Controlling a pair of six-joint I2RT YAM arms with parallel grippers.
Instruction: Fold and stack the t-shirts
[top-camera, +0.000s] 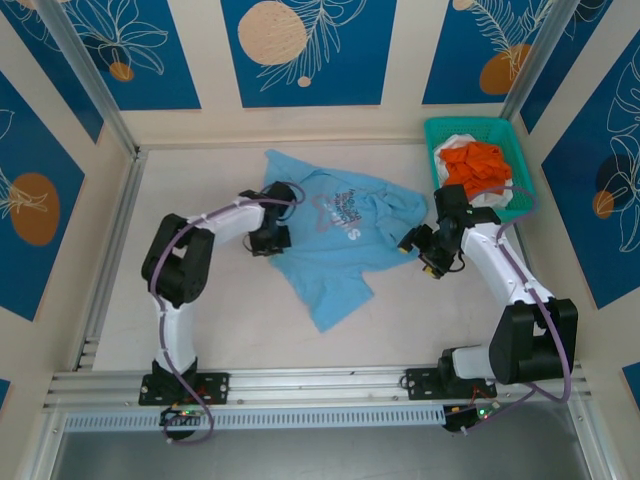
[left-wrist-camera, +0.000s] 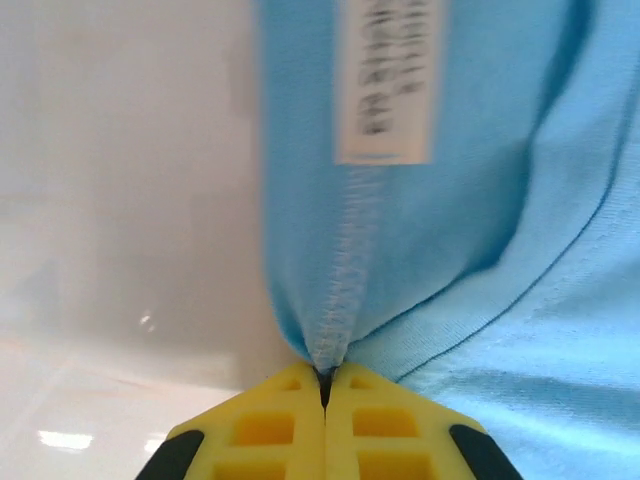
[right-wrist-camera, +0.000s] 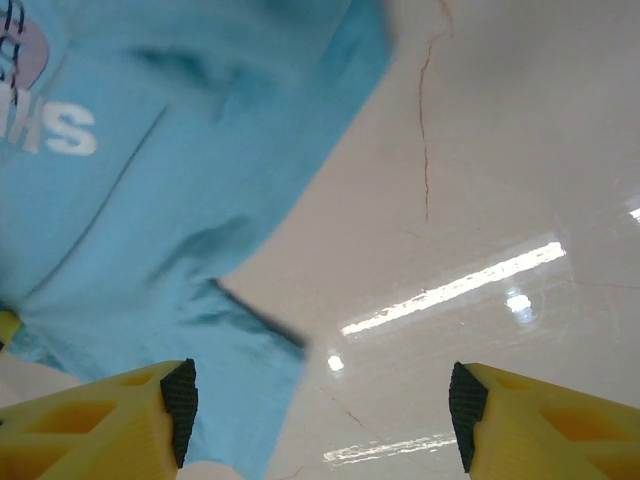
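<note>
Overhead view: the light blue t-shirt (top-camera: 335, 245) lies crumpled and spread on the counter (top-camera: 230, 320) between my two arms, chest print (top-camera: 345, 205) facing up. My left gripper (top-camera: 270, 240) sits at the shirt's left edge and my right gripper (top-camera: 412, 243) at its right edge. The orange t-shirt (top-camera: 478, 165) is heaped in the teal basket (top-camera: 520, 190) at the far right corner, with the white t-shirt (top-camera: 452, 145) beneath and behind it.

Left wrist view: my left gripper (left-wrist-camera: 324, 378) is pressed together, pinching a stitched seam (left-wrist-camera: 345, 260) of the light blue t-shirt (left-wrist-camera: 480, 250); a white care label (left-wrist-camera: 385, 90) lies along that seam.

Right wrist view: my right gripper (right-wrist-camera: 320, 400) is spread wide, nothing between its fingers. An edge of the light blue t-shirt (right-wrist-camera: 150, 200) lies beside one finger, and bare counter (right-wrist-camera: 480, 180) beside the other.
</note>
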